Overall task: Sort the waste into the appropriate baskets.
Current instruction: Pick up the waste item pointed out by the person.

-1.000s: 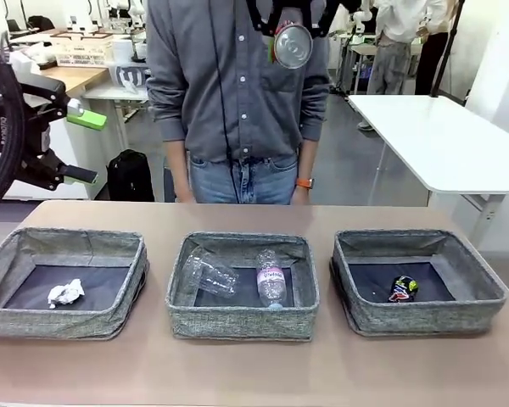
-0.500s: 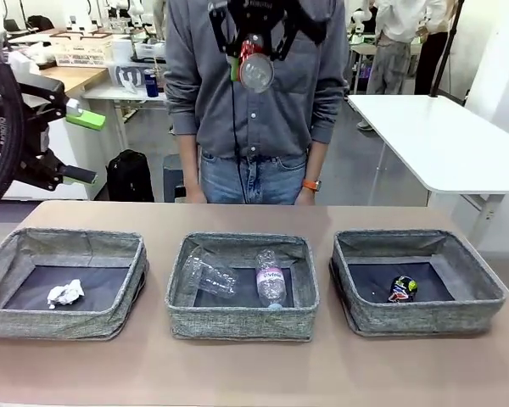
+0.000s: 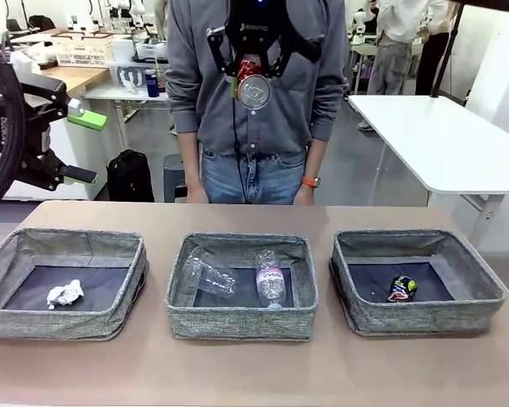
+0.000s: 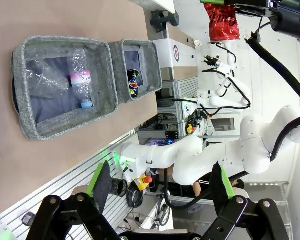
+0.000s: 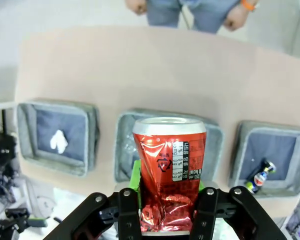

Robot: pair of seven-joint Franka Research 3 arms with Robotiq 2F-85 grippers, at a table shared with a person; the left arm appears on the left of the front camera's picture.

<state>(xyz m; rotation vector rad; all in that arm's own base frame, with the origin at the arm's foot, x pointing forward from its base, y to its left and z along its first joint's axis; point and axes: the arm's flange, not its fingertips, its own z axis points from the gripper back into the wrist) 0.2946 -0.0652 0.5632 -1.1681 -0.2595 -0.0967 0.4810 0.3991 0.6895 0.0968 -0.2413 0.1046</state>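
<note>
A: What is the robot busy with?

B: The right pincer (image 5: 166,202) is clenched on the crushed red can (image 5: 170,170). It holds the can high up over the counter (image 3: 254,373), in front of the person (image 3: 254,110).

A: And the other one?

B: The left pincer (image 4: 160,185) is spread wide, holding nothing. It hangs off to the side of the baskets.

A: Where should the red can go?

B: I think into the basket with the dark can (image 3: 402,288) in it. That right basket (image 5: 240,175) sits far below the right pincer and off to one side. Cans go with cans.

A: So what comes next?

B: The arm would have to carry the can across until it is over that basket, come lower, then let go. That is my guess.

A: What about the other baskets?

B: The middle basket (image 3: 242,326) is almost straight under the right pincer. It holds a clear plastic cup (image 3: 208,273) lying down and a clear bottle (image 3: 271,280) with a pink label. The left basket (image 3: 59,322) holds a crumpled white tissue (image 3: 65,293).

A: What do the things look like?

B: The baskets are grey woven cloth, low with soft sides and dark flat bottoms. The red can is shiny metal, squashed and wrinkly at the bottom, with a smooth silver rim. The counter is plain brown and smooth.
</note>
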